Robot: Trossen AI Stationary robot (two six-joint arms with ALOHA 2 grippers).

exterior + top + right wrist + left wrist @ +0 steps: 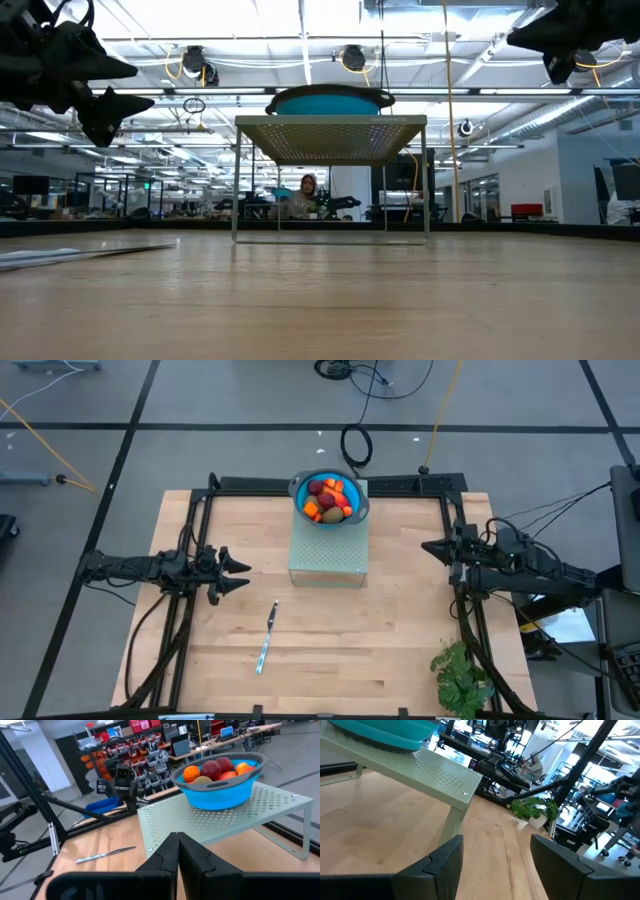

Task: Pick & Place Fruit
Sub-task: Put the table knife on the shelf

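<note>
The fruit (329,499) is a heap of orange, red, maroon and olive pieces in a blue bowl (220,790). The bowl stands on a pale green perforated shelf (328,555) at the table's far middle. My left gripper (240,573) hovers open above the table to the left of the shelf, pointing level toward it, with nothing between its fingers (445,865). My right gripper (430,547) is shut and empty. It is held high to the right of the shelf and points level toward the bowl, fingertips together (177,852).
A slim silver knife (267,637) lies on the wood in front of the shelf, toward the near left. A green leafy plant (462,678) stands at the near right corner. Black frame rails (330,484) run along the table's far edge and sides.
</note>
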